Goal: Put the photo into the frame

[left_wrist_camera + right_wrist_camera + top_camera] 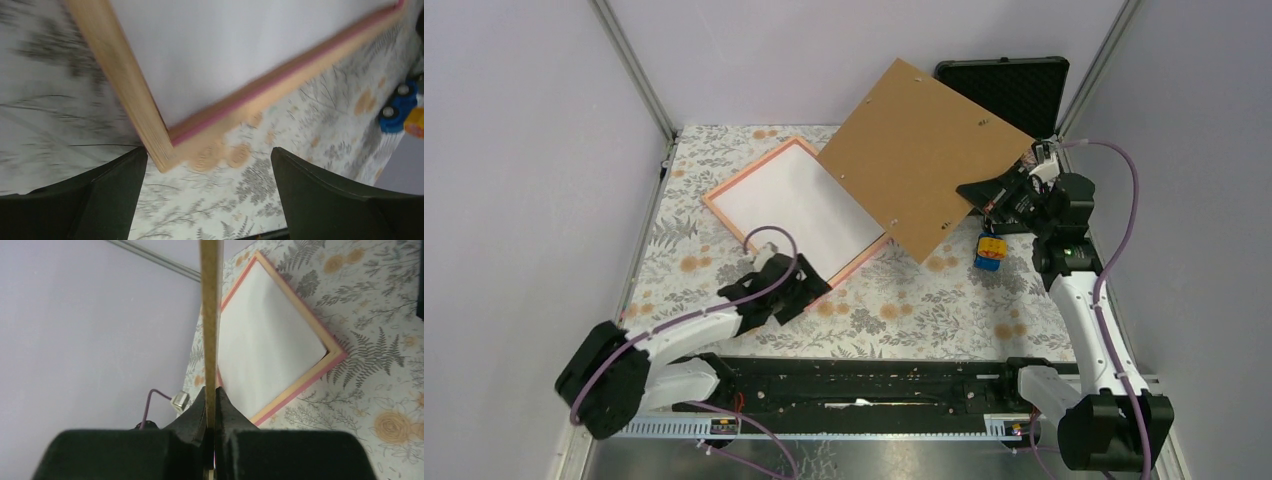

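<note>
Black-fingered, your left gripper (pixel 207 160) stands spread wide at the near corner of the pink-bordered rectangular picture frame (pixel 132 90), the white-backed paper photo (pixel 794 205) lying inside it, and farther right your right gripper (pixel 211 395) is clamped on the tilted brown fibreboard backing panel (pixel 919 150).

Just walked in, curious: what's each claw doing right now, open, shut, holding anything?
Left gripper: open, holding nothing, at a corner of the frame.
Right gripper: closed on the brown backing board.
</note>
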### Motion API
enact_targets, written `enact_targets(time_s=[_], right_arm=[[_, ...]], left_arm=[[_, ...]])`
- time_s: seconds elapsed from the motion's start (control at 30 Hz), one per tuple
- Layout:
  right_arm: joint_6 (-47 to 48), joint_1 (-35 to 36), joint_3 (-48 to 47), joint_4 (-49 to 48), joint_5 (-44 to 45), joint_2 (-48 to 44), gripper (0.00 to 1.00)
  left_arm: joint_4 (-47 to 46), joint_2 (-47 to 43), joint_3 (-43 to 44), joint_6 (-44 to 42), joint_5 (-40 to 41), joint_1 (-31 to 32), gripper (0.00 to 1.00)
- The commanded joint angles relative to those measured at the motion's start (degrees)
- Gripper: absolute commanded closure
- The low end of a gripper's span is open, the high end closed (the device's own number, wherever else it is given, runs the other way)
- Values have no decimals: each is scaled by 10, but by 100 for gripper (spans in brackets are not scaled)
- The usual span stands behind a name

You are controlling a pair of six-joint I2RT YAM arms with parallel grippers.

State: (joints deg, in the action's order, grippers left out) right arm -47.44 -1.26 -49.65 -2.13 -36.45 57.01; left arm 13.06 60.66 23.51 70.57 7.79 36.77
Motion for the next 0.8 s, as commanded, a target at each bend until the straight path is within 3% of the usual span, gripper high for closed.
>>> enact_targets(time_s=[0.0,0.13,0.23,0.37,0.53,0.77], right_arm=[[-62,-1,16,-146,-54,15,100],[-62,-1,35,-162,-59,37,100],[-66,-1,47,-184,-68,58,100],[-90,9,66,-230,-78,94,100],[-110,105,76,-266,-39,138,100],[-210,247,106,-405,124,223,100]], left_arm=[[-101,62,70,-16,-2,67,1],[-83,-15,66,-55,52,70,1],[-42,-88,82,-132,89,54,1],[27,-127,147,-205,75,-33,1],[17,-90,262,-246,-13,-184,1],[-75,22,394,-233,-31,-222,1]])
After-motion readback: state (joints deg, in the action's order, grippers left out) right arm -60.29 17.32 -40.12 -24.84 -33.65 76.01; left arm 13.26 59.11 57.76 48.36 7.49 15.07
